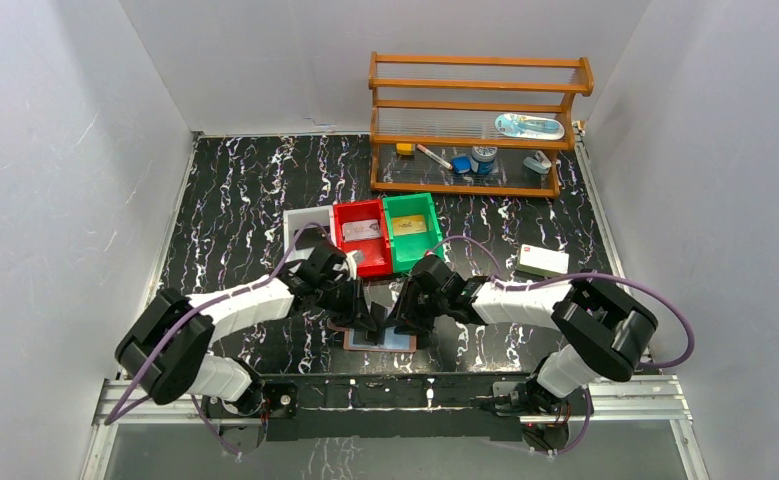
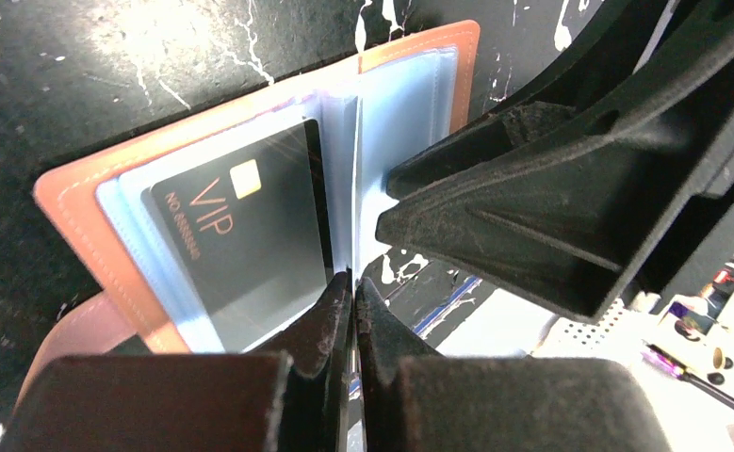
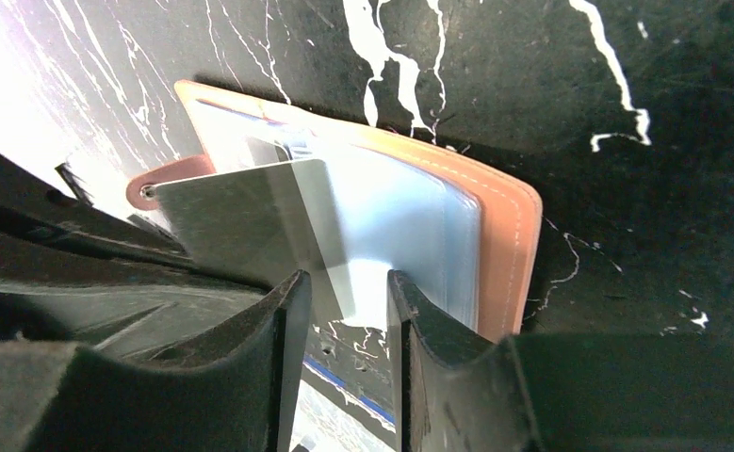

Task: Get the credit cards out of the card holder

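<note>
At the near edge of the bench (image 1: 235, 190), between the two arms, we've got the card holder (image 2: 89, 226) lying open, mostly buried under both wrists from above. Left end effector (image 2: 351, 290) is pressed together right at a clear pocket leaf's edge, and we can't tell if it's nipping anything. Right end effector (image 3: 347, 287) is spread, straddling the other pocket's edge. A black VIP card (image 2: 240, 235) sits in one pocket, its lower corner hidden behind the fingers and its number hard to read
</note>
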### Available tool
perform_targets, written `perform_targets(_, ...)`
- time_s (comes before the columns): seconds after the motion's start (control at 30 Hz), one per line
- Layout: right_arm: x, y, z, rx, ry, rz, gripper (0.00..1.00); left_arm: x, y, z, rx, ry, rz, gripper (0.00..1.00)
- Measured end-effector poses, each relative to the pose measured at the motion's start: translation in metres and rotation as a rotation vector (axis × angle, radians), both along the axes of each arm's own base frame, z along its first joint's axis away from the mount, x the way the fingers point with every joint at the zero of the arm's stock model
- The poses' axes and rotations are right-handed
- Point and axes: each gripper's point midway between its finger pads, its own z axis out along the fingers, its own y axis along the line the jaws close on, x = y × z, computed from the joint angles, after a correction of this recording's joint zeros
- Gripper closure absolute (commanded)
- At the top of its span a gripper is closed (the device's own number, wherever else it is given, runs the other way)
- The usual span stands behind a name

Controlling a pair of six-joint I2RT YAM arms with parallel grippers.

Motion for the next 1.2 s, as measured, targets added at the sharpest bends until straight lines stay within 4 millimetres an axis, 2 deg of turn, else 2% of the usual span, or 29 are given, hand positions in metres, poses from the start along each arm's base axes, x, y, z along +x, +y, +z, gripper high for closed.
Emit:
perform_targets(0.27, -0.001, -0.004, 0.012, 0.008, -0.03, 0.011, 0.49, 0.004, 0.007, 0.026, -0.013, -0.096, 0.019, 1.0)
perform_targets(0.47, 0.004, 0.001, 0.039, 0.075, -0.094, 0.017, 0.44, 0.008, 0.009, 0.043, -0.02, -0.154, 0.022, 1.0)
perform_targets(0.67, 0.014, 0.007, 0.07, 0.189, -0.196, -0.008, 0.44, 0.009, 0.009, 0.062, -0.064, -0.214, 0.016, 1.0)
perform_targets(0.8, 0.016, 0.0, 0.073, 0.258, -0.24, -0.035, 0.48, 0.005, 0.003, 0.076, -0.128, -0.229, -0.009, 1.0)
perform_targets(0.93, 0.018, -0.006, 0.069, 0.307, -0.238, -0.066, 0.56, 0.002, -0.002, 0.086, -0.179, -0.231, -0.031, 1.0)
perform_targets(1.2, 0.021, 0.001, 0.099, 0.497, -0.28, -0.047, 0.71, -0.001, -0.01, 0.097, -0.246, -0.222, -0.045, 1.0)
